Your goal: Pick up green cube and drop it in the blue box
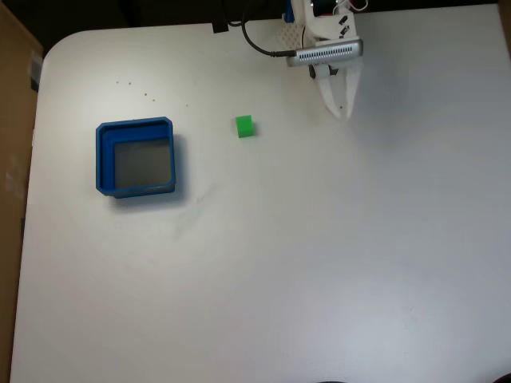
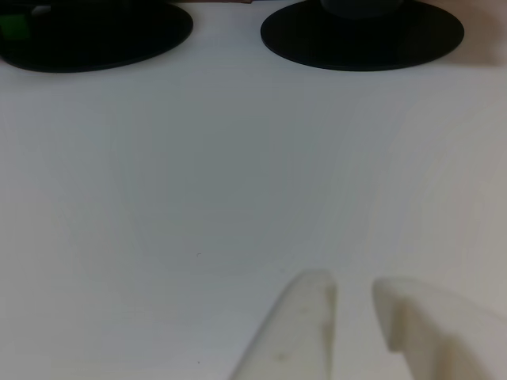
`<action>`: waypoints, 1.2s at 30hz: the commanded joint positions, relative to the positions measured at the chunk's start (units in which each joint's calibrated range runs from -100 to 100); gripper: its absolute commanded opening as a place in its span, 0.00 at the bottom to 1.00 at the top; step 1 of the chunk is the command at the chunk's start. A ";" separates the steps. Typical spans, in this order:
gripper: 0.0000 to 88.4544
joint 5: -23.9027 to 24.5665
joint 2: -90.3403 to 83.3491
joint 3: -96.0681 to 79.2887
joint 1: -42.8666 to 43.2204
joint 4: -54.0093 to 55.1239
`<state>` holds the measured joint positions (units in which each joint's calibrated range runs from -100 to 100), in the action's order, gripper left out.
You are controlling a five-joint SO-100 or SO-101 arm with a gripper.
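We see the green cube (image 1: 244,126) on the table to the right of the blue box (image 1: 136,157), apart from it, and our gripper (image 1: 342,108), nearly closed and empty, should pinch this seemingly light, stiff cube across two flat faces.

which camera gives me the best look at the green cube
The fixed view: the green cube sits whole and unobstructed on the white table, right of the blue box. The other view catches just a green sliver at its top-left corner.

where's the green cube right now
In the fixed view the green cube sits alone on the white table, between the blue box on its left and the gripper to its upper right, touching neither.
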<state>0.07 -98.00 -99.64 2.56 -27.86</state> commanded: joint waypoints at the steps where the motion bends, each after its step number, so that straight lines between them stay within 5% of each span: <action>1: 0.01 0.00 -0.24 -0.18 0.04 1.36; 27: 0.01 -0.15 -0.08 -0.09 -0.47 1.36; 36: 0.01 -0.05 -0.24 -0.09 -8.27 1.36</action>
<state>0.02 -98.00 -99.64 -3.06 -27.86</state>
